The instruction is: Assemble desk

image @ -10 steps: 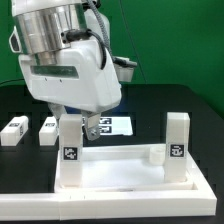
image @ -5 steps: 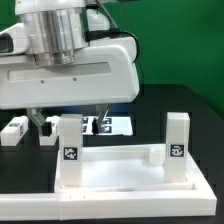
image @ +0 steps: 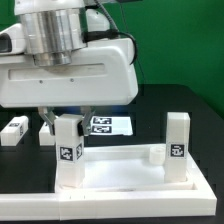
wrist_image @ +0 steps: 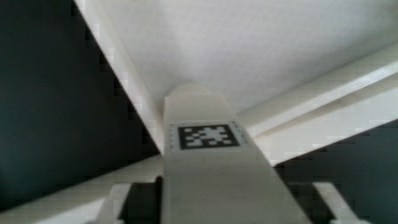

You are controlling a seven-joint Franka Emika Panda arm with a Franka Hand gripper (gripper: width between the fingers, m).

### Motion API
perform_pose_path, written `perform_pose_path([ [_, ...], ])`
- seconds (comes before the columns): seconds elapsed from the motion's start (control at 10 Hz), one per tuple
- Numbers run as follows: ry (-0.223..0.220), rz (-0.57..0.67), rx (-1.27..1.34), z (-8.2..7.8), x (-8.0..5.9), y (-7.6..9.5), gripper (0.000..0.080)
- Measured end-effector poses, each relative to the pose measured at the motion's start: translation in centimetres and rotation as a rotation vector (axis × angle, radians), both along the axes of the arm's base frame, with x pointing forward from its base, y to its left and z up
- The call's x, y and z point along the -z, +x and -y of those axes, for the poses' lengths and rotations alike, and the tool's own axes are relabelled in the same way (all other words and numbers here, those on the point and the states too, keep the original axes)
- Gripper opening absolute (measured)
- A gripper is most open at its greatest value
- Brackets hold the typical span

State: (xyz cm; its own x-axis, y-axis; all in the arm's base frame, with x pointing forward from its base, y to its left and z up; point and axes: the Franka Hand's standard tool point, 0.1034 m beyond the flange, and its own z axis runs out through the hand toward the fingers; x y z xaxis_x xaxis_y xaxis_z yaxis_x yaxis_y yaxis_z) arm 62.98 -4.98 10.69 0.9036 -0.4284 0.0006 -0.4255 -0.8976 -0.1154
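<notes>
panel (image: 125, 172) flat | tilted leg (image: 68, 152), upright leg (image: 177, 136) at corners | loose legs (image: 13, 130) lying

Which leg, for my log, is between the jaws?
The upright leg at the exterior view's left; the right one and the two lying legs sit apart.

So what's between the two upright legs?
In the exterior view, only the panel's far rim runs from the leg on that view's left to the leg on its right, with a small white nub by the latter.
</notes>
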Motion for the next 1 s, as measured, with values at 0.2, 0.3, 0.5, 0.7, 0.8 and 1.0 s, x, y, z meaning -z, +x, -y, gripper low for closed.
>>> perform_pose_path([
  [0.2, 0.008, -0.014, 0.125, 0.01, 0.0, 0.0, 0.0294],
  [0.3, 0.026, -0.035, 0.299, 0.15, -0.04, 0.03, 0.0294],
  [0.5, 0.084, -0.077, 0.669, 0.15, -0.03, 0.07, 0.0293],
  [0.7, 0.137, -0.113, 1.019, -0.35, 0.08, 0.34, 0.0293],
  [0.8, 0.157, -0.119, 1.091, -0.21, 0.1, 0.37, 0.0293],
  [1.0, 0.158, -0.122, 1.1, -0.32, 0.13, 0.35, 0.0384],
])
